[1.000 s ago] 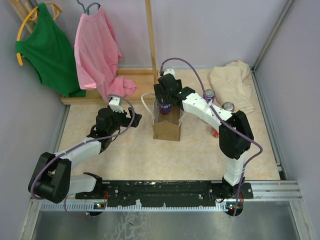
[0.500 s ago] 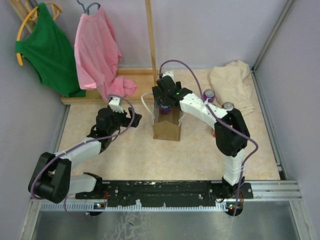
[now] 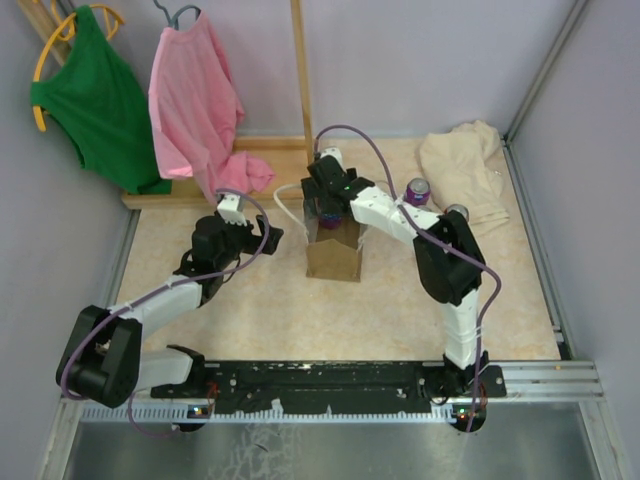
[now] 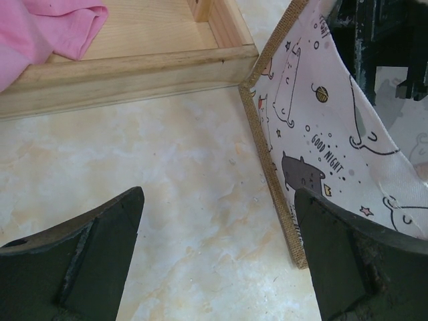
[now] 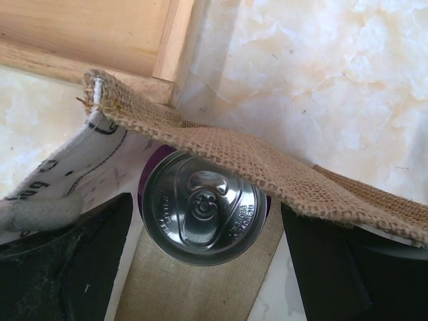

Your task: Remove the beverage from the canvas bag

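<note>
A green top and a pink top hang on hangers above a wooden rack base at the back left. A crumpled cream cloth lies on the marbled table at the back right, with a purple can and a second can standing just beside it.

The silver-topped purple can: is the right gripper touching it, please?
Apart: right wrist view shows gaps between the silver-topped purple can and the open right gripper.

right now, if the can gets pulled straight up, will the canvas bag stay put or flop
Probably floppy: the canvas bag sags at its rim over the can. It looks like thin cloth, seemingly unheld, so it may lift or tip.
</note>
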Motion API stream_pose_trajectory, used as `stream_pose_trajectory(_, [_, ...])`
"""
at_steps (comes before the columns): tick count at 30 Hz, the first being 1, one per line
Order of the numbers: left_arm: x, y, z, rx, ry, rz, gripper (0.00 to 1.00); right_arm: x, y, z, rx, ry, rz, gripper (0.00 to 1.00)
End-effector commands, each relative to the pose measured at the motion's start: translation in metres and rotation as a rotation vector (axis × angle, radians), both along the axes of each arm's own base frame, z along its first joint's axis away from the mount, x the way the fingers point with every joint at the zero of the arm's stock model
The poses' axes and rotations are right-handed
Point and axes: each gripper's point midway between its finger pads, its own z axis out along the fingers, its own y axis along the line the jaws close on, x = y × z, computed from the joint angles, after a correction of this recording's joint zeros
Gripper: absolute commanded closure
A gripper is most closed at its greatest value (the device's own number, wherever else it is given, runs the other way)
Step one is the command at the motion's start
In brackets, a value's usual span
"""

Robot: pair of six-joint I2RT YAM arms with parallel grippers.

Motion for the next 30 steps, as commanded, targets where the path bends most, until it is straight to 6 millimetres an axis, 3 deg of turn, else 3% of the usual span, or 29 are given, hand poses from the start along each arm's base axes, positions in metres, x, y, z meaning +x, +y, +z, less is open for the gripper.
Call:
stream_pose_trajectory(1, [0.001,-0.002,0.011,0.000,-0.033,-0.006,0.00,0.021,0.012,0.022,0.062,-0.079,-0.019,0.09])
stream_pose_trajectory(9, [0.001,-0.002,0.010,0.003,-0.032,-0.005,0.00,0.022,0.014,0.008,0.053,-0.062,-0.017,0.19])
stream_pose_trajectory(13, [0.001,-0.002,0.010,0.002,-0.032,-0.005,0.00,0.022,0.011,0.004,0.041,-0.066,-0.030,0.36])
stream_pose_trajectory(18, [0.001,-0.002,0.009,0.001,-0.030,-0.006,0.00,0.024,0.002,0.007,0.021,-0.098,-0.052,0.69])
stream_pose_trajectory(23, [0.001,-0.002,0.010,0.000,-0.031,-0.007,0.00,0.025,0.005,0.024,0.056,-0.145,-0.034,0.76])
stream_pose_trajectory(24, [0.001,-0.003,0.010,-0.001,-0.031,-0.007,0.00,0.025,0.005,0.029,0.063,-0.158,-0.028,0.80])
stream_pose_trajectory(25, [0.000,-0.003,0.010,-0.001,-0.032,-0.008,0.00,0.026,0.006,0.034,0.070,-0.170,-0.023,0.96])
stream_pose_trajectory(26, [0.000,-0.002,0.011,-0.002,-0.034,-0.007,0.00,0.026,0.005,0.042,0.079,-0.187,-0.024,1.00])
stream_pose_trajectory(30, [0.000,-0.001,0.012,0.000,-0.038,-0.004,0.00,0.026,0.008,0.070,0.106,-0.232,0.003,1.00])
